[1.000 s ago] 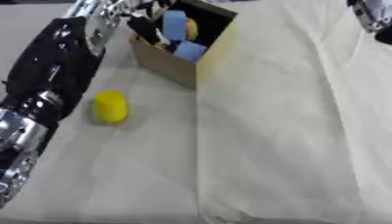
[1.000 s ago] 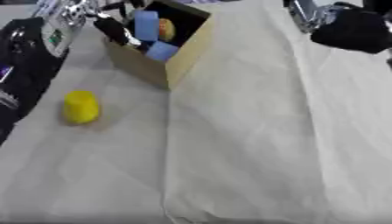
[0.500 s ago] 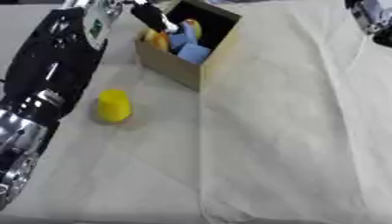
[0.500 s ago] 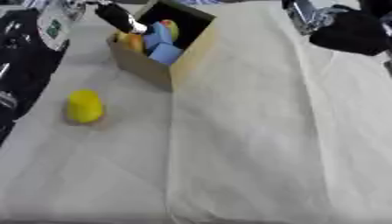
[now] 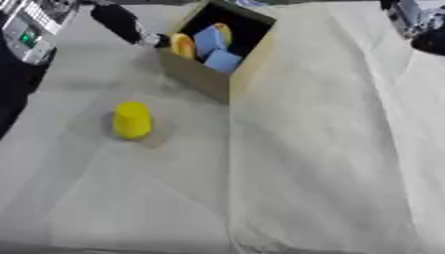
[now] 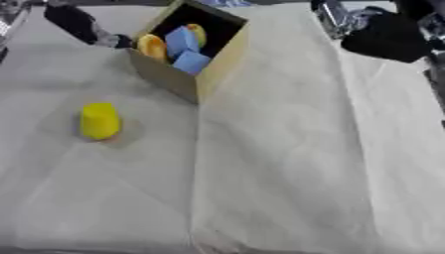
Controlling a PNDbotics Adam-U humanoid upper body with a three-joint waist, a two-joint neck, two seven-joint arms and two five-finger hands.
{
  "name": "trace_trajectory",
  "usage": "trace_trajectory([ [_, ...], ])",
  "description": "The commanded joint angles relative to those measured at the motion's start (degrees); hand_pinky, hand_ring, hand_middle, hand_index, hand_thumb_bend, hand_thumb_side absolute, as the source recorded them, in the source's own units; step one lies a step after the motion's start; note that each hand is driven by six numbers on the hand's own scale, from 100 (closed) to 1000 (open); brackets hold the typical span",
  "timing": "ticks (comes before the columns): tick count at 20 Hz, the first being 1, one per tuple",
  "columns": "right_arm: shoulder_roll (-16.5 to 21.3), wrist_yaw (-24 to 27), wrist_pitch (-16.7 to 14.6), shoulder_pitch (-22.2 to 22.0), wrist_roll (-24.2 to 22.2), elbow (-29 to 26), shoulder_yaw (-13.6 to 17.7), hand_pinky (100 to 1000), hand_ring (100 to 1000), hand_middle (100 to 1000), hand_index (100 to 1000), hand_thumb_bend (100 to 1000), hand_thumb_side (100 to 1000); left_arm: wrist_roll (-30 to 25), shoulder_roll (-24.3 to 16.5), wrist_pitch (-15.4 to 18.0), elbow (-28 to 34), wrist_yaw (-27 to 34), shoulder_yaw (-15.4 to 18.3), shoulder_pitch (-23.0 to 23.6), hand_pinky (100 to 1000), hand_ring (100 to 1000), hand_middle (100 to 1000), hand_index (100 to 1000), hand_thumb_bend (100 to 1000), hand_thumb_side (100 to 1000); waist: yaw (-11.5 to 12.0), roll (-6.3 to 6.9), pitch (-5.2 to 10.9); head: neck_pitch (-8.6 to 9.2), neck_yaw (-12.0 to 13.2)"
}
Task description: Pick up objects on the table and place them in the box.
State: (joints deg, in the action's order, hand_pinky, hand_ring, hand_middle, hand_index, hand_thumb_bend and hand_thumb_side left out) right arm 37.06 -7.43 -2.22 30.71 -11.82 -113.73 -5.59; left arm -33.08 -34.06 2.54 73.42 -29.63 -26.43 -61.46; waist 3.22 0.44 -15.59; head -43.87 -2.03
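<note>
A yellow cup-shaped object point(image 5: 132, 119) stands on the cream cloth, left of centre. Behind it to the right is the open cardboard box point(image 5: 204, 79), which holds blue blocks point(image 5: 208, 42), an orange thing point(image 5: 182, 45) and a yellow thing behind them. My left hand point(image 5: 120, 22) shows at the upper left as a straight black finger pointing at the box's left rim, just outside it and holding nothing. My right hand point(image 6: 382, 37) is a dark shape at the upper right, well away from the box.
The cloth point(image 5: 313, 149) covers the whole table, with a long fold running from the box's near corner down to the front edge. My left forearm point(image 5: 26, 34) fills the upper left corner.
My left arm has pulled back up and to the left, away from the box's opening. The orange thing now shows inside the box. The yellow object has not moved.
</note>
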Motion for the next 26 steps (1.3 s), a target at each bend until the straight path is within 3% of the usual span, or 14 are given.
trace_trajectory([
  [1,1.6,-0.2,-0.1,0.6,0.4,-0.9,1.1,917,803,647,750,100,493,-2.5,-6.9,-2.6,7.9,5.6,-2.3,1.6,792,743,712,846,547,450,0.2,-0.11,0.93,-0.23,-0.3],
  [7,1.4,-0.1,-0.1,0.7,0.5,-0.9,1.1,917,803,646,750,100,494,-6.1,-13.4,-8.3,17.1,11.8,-3.0,7.8,787,743,716,839,543,459,0.6,-0.46,0.60,0.06,-0.3],
  [13,1.1,0.1,0.0,0.7,0.6,-0.9,1.2,918,802,645,749,100,496,-9.0,-14.3,-11.6,15.4,13.5,-5.2,9.5,806,779,767,852,561,450,0.4,-0.58,0.51,0.27,0.1],
  [17,0.9,0.2,0.0,0.5,0.6,-0.9,1.2,918,802,644,748,100,496,-9.5,-13.0,-11.4,11.6,12.3,-6.3,9.1,815,791,790,865,573,427,0.3,-0.64,0.39,0.39,0.3],
  [22,0.8,0.3,0.0,0.6,0.6,-0.9,1.2,919,802,645,748,100,495,-10.5,-10.0,-9.6,6.3,9.3,-7.6,8.1,818,797,798,871,592,267,0.2,-0.86,0.26,0.58,0.5],
  [26,0.7,0.3,0.0,0.5,0.7,-0.9,1.4,919,802,645,747,100,496,-11.3,-8.3,-7.7,2.7,8.0,-7.7,7.9,806,783,769,856,578,223,0.1,-1.00,0.05,0.63,0.5],
])
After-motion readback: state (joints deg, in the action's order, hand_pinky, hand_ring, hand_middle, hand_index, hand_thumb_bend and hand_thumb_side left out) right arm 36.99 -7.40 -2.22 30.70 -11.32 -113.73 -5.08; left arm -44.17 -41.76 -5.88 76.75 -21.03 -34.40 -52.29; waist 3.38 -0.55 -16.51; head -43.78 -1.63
